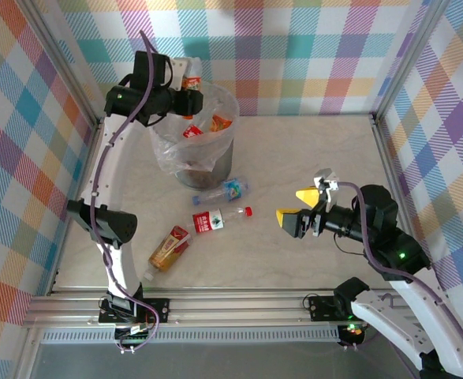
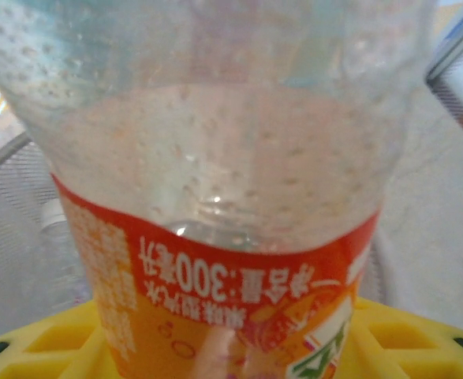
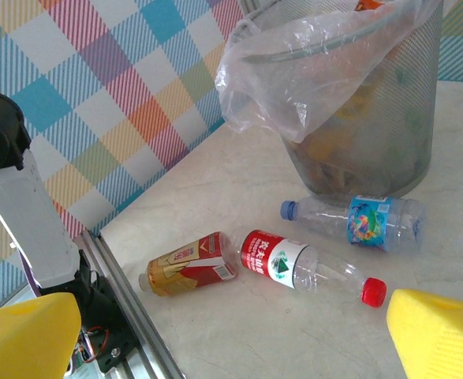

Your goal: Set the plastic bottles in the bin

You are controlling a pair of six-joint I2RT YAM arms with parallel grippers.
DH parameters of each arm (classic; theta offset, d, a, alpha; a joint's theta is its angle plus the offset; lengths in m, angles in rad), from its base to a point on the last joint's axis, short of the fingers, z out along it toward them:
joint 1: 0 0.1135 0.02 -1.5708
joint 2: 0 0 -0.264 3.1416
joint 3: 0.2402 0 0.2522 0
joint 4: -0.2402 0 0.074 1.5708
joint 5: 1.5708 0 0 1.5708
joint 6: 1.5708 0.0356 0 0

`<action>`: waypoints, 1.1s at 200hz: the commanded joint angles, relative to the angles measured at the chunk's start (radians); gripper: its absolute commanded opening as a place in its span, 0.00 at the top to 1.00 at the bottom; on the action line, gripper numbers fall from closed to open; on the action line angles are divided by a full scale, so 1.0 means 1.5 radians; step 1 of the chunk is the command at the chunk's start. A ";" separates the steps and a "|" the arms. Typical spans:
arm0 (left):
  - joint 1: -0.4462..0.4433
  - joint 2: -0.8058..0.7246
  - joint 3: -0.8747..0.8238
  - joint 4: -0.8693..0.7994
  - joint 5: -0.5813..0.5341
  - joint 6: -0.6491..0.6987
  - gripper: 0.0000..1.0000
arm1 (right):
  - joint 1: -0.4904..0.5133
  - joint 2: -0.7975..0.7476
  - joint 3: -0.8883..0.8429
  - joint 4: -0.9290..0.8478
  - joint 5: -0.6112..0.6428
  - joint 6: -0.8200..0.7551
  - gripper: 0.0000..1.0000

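Observation:
My left gripper [image 1: 187, 100] is opening around a clear bottle [image 1: 189, 77] with an orange and red label [image 2: 231, 292], held over the back rim of the bin [image 1: 212, 167]. The grey mesh bin with its crinkly bag [image 3: 357, 103] holds several bottles [image 1: 193, 130]. Three bottles lie on the table in front of it. One is clear with a blue label and blue cap [image 1: 225, 190] [image 3: 357, 221], one clear with a red label and red cap [image 1: 219, 219] [image 3: 294, 264], one brown with a gold and red label [image 1: 169, 249] [image 3: 188, 264]. My right gripper [image 1: 300, 205] [image 3: 231, 332] hangs open to their right.
Checked walls [image 1: 310, 47] close in the table on three sides. An aluminium rail [image 1: 239, 304] [image 3: 128, 316] runs along the near edge. The left arm's base link [image 3: 26, 213] stands in front of the brown bottle. Bare tabletop [image 1: 310, 150] stretches right of the bin.

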 commanded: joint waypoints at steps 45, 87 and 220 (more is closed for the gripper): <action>0.015 0.051 0.025 -0.040 -0.155 0.105 0.46 | 0.003 0.018 0.005 0.026 -0.004 0.006 0.00; 0.017 0.066 0.025 -0.036 -0.194 0.134 0.45 | 0.003 0.023 0.005 0.026 -0.006 0.006 0.00; 0.016 0.098 0.052 -0.043 -0.091 0.091 0.30 | 0.003 0.021 0.007 0.014 0.002 0.003 0.00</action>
